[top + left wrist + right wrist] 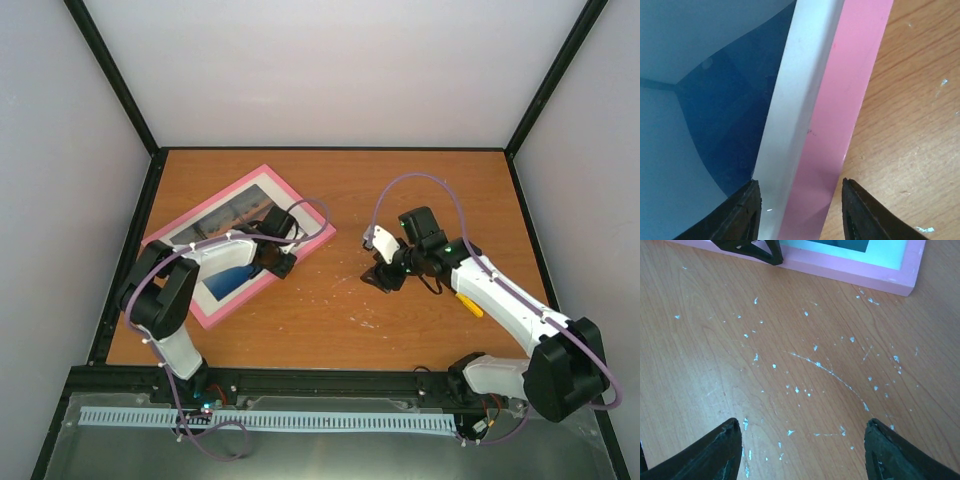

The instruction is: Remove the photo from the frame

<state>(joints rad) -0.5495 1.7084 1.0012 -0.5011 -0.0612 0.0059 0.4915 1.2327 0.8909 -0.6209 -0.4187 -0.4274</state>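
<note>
One pink frame [207, 206] lies flat on the left part of the wooden table [430, 190], turned at an angle. Inside it sits a white mat [800, 90], and inside the mat window is the photo [248, 207], which shows dark blue with pale reflections under the left wrist camera.

The left gripper [280, 262] is at the frame's edge that faces the table centre. Its two fingers [747, 212] stand apart, one over the border of mat and photo, the other at the outer side of the pink rail. Whether they press on the frame I cannot tell.

The right gripper [383, 278] hangs over bare wood, well apart from the frame, with its jaws spread wide and nothing between them. Many small white flecks [797, 389] and a thin curved scratch mark the table under it.
</note>
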